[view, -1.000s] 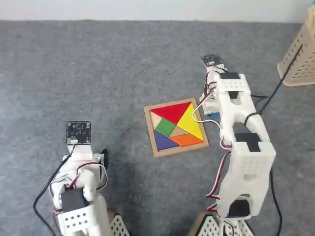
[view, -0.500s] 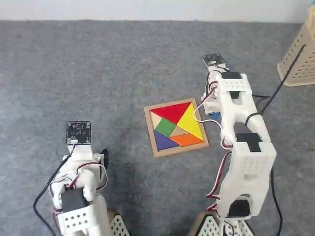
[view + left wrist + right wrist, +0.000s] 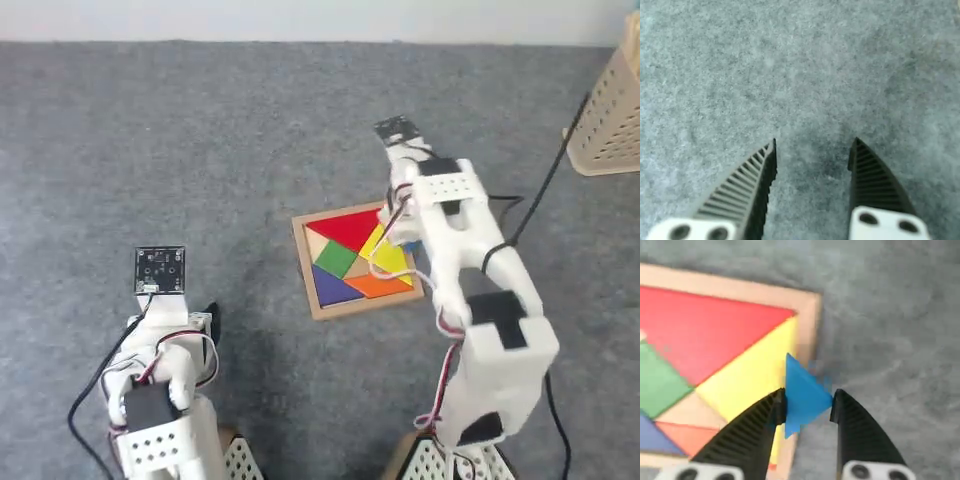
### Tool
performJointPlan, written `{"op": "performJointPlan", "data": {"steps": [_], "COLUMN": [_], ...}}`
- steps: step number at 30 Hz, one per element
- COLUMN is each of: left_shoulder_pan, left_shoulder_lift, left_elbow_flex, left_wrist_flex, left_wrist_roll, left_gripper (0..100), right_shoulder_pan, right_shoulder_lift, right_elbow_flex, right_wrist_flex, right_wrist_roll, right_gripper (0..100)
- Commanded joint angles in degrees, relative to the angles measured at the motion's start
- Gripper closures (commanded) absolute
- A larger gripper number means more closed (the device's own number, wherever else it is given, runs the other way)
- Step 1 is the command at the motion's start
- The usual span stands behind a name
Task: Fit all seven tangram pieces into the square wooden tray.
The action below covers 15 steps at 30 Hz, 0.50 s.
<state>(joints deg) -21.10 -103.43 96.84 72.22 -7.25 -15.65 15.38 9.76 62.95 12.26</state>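
The square wooden tray (image 3: 304,262) lies mid-table with red (image 3: 350,228), green (image 3: 337,259), purple (image 3: 330,287), orange (image 3: 378,285) and yellow (image 3: 388,258) pieces in it. My right gripper (image 3: 807,395) is shut on a small blue triangle (image 3: 800,385), held above the tray's rim (image 3: 807,315) beside the yellow piece (image 3: 755,375). In the high view the right arm (image 3: 450,215) reaches over the tray's right side. The left gripper (image 3: 812,150) stands open over bare carpet, nothing between its fingers; its arm (image 3: 160,340) sits at the front left.
A pale slatted basket (image 3: 610,110) stands at the far right edge. Grey carpet covers the table, with open room left of and behind the tray.
The right arm has swung left with the blue triangle, from beside the tray's right edge to above that edge. The left arm has not moved.
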Motion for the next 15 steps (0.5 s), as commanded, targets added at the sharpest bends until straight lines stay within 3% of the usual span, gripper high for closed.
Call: {"op": "performJointPlan", "data": {"steps": [1, 10, 15], "left_shoulder_pan": [-0.3, -0.3, -0.3], "left_shoulder_lift": [-0.9, -0.9, -0.9], "left_elbow_flex": [-0.2, -0.2, -0.2], "left_wrist_flex": [0.2, 0.2, 0.2], "left_wrist_roll": [0.5, 0.5, 0.5], "left_gripper": [77, 77, 77], "right_shoulder_pan": [-3.3, -16.8, -20.3], "right_shoulder_lift": [-8.0, -2.2, 2.7], "right_elbow_flex": [-0.3, -9.8, -11.6], "right_wrist_flex": [-1.1, 0.3, 0.9], "right_wrist_roll": [-2.3, -12.2, -18.3], "right_gripper": [87.3, 87.3, 87.2]}}
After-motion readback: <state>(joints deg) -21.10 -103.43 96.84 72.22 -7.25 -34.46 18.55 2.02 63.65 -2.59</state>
